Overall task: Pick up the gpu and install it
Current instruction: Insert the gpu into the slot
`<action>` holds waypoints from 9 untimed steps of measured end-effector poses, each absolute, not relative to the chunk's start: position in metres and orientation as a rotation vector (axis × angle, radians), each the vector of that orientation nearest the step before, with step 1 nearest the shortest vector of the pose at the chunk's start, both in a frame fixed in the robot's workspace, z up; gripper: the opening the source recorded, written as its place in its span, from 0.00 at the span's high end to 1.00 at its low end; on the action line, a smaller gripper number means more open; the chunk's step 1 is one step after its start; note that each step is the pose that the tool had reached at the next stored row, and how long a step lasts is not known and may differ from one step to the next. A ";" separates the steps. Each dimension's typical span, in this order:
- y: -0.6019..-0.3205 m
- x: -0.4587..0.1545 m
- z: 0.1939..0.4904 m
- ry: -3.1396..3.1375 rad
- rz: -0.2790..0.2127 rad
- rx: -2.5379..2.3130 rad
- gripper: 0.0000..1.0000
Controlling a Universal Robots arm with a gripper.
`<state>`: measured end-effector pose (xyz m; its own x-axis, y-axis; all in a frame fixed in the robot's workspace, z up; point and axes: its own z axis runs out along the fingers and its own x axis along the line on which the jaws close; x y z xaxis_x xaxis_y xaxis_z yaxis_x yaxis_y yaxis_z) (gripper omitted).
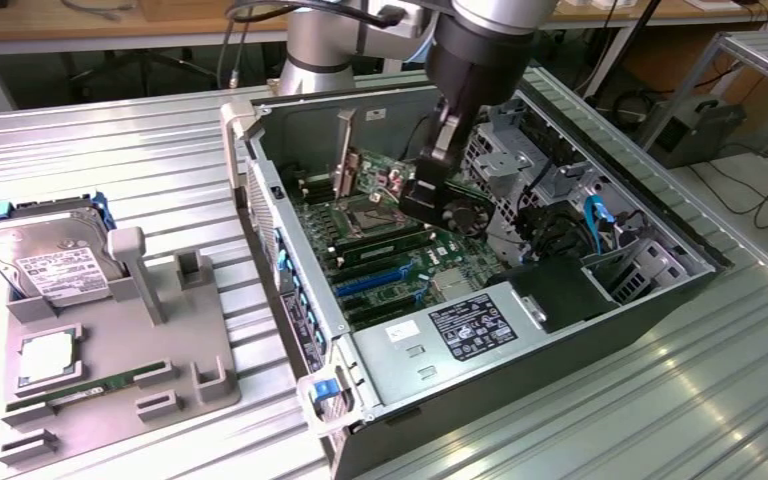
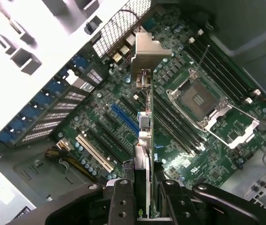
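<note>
In the exterior view an open case [image 1: 544, 400] lies on a ribbed metal table [image 1: 117, 150]. Inside the case are a green motherboard [image 1: 384, 255], a power supply [image 1: 471, 325] with a dark label at the near end, a round fan [image 1: 464, 212], and a blue cable [image 1: 595, 215] towards the exterior view's right. The arm reaches down into the case, and the gripper [image 1: 427, 195] is clamped on the gpu [image 1: 373, 182]. The gpu stands on edge over the motherboard, with its silvery bracket [image 1: 347, 145] upright against the case's far wall.

To the exterior view's left, well apart from the case, a grey tray [image 1: 197, 370] holds a hard drive [image 1: 40, 265] standing tilted in its slot. The tray also holds a square chip [image 1: 44, 357] lying flat and a memory stick [image 1: 77, 393] in a narrow channel.

In the wrist view the gripper [image 2: 144, 206] has its dark fingers [image 2: 123, 201] closed on either side of the gpu [image 2: 143, 140], which is seen edge-on. The gpu runs away from the gripper to its bracket [image 2: 144, 49] by the case's meshed wall. It sits over the motherboard [image 2: 184, 159], between the blue slot [image 2: 125, 117] and the CPU socket [image 2: 202, 101]. A white slot [image 2: 94, 152] lies beyond the blue one. Whether the gpu's lower edge is seated in a slot cannot be told.
</note>
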<state>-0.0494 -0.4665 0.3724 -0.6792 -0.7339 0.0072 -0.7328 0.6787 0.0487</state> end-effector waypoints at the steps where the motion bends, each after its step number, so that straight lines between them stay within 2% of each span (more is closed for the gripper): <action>1: -0.467 -0.049 0.372 -2.838 -0.064 1.283 0.74; 9: -0.467 -0.049 0.371 -2.728 -0.058 1.508 0.74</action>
<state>-0.0494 -0.4666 0.3711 -0.5317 -0.8469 0.0031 -0.8461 0.5313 0.0438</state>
